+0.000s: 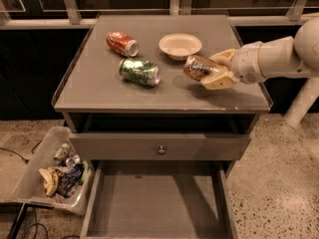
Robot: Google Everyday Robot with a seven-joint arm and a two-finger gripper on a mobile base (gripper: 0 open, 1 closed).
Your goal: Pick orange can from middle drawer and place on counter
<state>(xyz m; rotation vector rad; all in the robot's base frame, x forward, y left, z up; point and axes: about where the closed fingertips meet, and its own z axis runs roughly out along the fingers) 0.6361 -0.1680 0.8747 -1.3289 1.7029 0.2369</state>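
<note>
The orange can (198,67) is dark orange-brown and gold, lying sideways in my gripper (213,70). The gripper is shut on it and holds it just above the right part of the counter (99,86), with a shadow under it. My white arm (271,58) reaches in from the right. The middle drawer (154,203) is pulled out below, its flat grey bottom bare.
A red can (122,43) and a green can (139,71) lie on the counter's left half. A white bowl (180,46) sits at the back, close to the held can. A closed drawer front with a knob (161,150) is above the open drawer. A bin of trash (57,171) stands on the floor at left.
</note>
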